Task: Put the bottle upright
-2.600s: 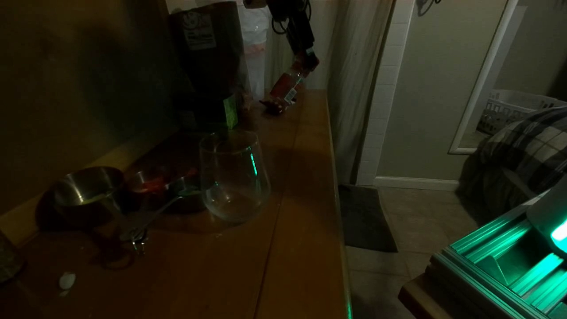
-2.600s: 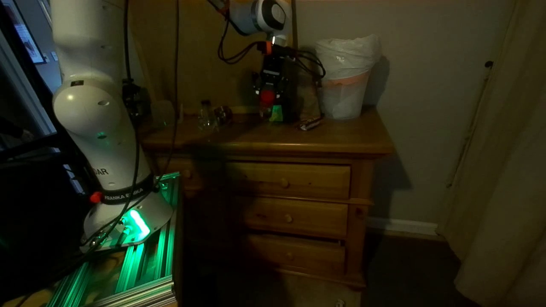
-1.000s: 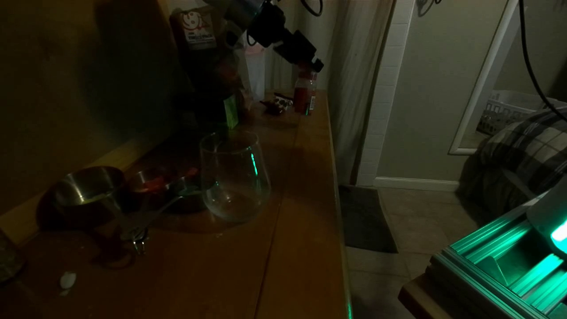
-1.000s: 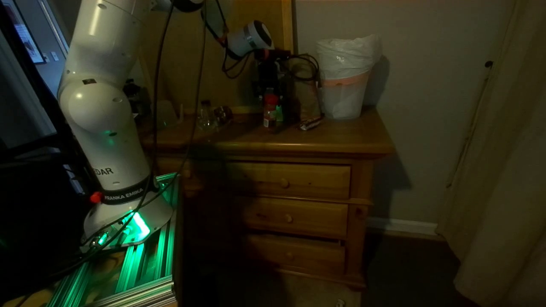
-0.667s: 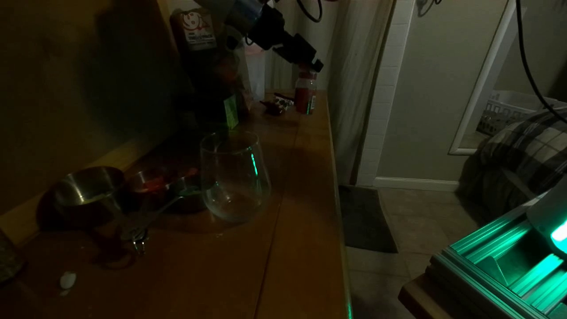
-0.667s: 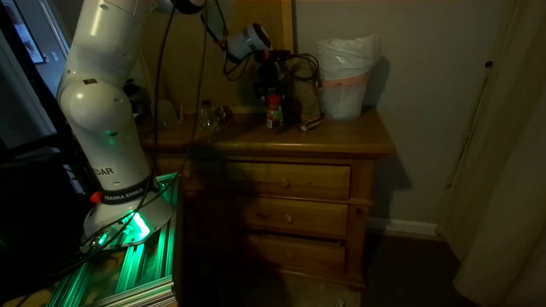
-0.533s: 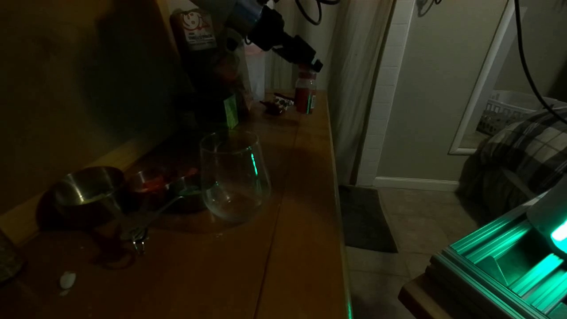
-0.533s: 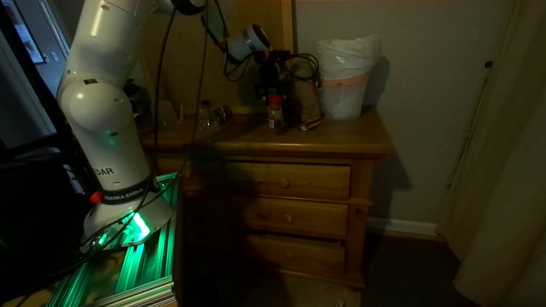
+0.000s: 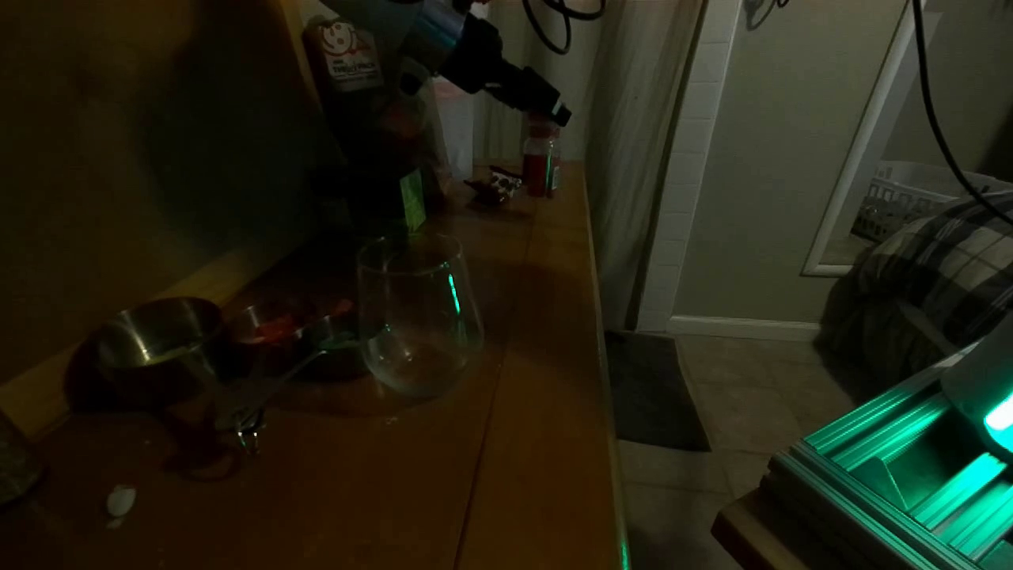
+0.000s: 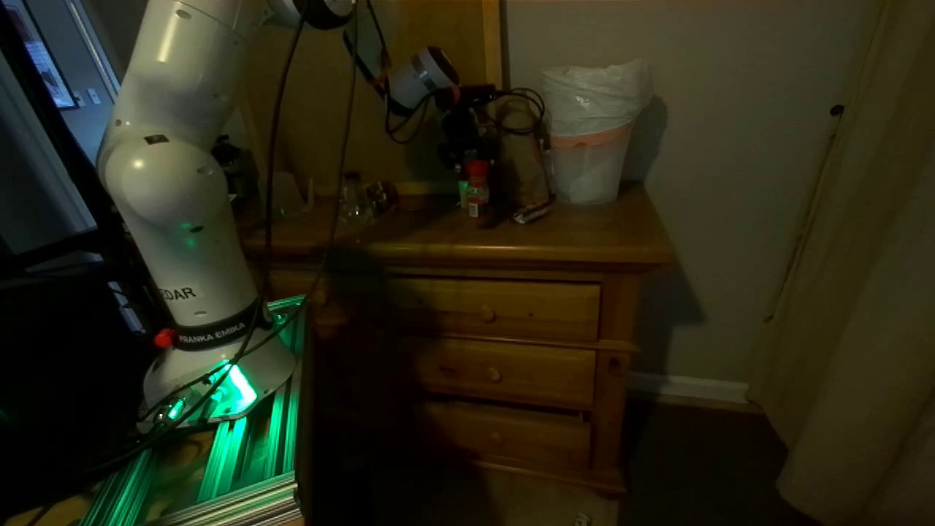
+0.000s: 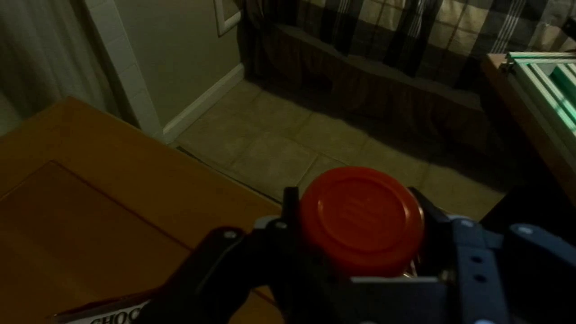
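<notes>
The bottle is small and reddish, with a red cap, and stands about upright at the far end of the wooden dresser top. It also shows in an exterior view. In the wrist view its round red cap fills the space between the fingers. My gripper is shut on the bottle near its cap, with one black finger on each side. The gripper also shows above the bottle in an exterior view. I cannot tell whether the bottle's base touches the dresser top.
A shiny chocolate packet lies beside the bottle. A dark bag, a green-sided box and a white bin stand near. A clear glass and metal measuring cups stand along the top. The dresser's front edge runs close by.
The bottle was tilted in my gripper 2.6 s ago and is now about upright. The wrist has swung over. In the last half second, bottle and gripper shifted slightly toward the dresser's far end.
</notes>
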Controlling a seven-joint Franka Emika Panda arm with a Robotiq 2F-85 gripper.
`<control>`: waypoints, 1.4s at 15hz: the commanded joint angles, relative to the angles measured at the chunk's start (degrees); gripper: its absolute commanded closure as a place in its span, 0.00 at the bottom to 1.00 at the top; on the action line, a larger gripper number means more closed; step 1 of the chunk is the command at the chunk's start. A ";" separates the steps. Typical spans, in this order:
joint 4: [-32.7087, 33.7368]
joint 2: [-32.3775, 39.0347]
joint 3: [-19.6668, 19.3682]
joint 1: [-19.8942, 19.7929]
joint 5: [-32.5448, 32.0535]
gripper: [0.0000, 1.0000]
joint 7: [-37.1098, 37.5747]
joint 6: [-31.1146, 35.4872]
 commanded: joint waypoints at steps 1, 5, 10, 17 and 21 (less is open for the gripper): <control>-0.25 0.48 0.79 0.47 -3.46 0.67 -0.08 1.38; -0.98 0.57 1.24 0.35 -3.99 0.67 -0.59 3.16; -1.08 0.74 1.35 0.10 -4.66 0.67 -2.67 4.93; -0.67 0.93 1.29 0.15 -3.77 0.67 -4.98 3.72; -0.11 1.21 1.28 0.21 -2.87 0.67 -4.72 2.79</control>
